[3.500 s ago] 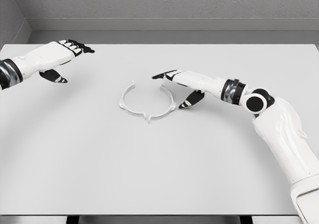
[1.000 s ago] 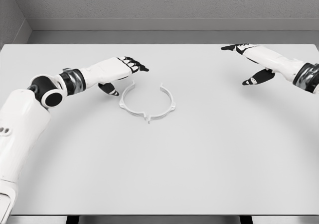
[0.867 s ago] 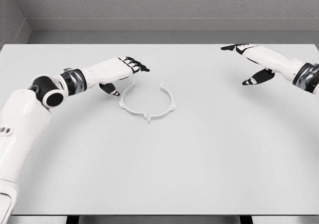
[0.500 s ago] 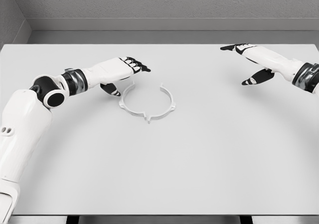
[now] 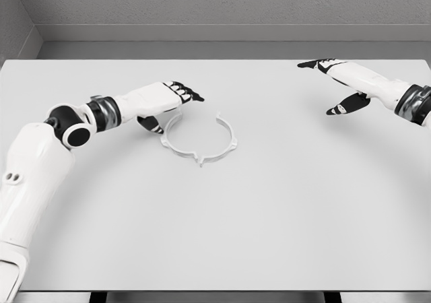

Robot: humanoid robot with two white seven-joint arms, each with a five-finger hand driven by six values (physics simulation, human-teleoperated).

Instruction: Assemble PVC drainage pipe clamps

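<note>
A white ring-shaped pipe clamp lies flat near the middle of the table, with a gap at its far side. My left hand hovers just left of the clamp's upper left end, fingers stretched out and thumb hanging down beside the ring, holding nothing. My right hand is far off at the table's back right, fingers spread, holding nothing.
The white table spans the view. A grey wall rises behind its far edge.
The left hand has crept slightly right and down toward the clamp's left end. Earlier the right hand was beside the clamp and the left was far left; they have swapped roles.
</note>
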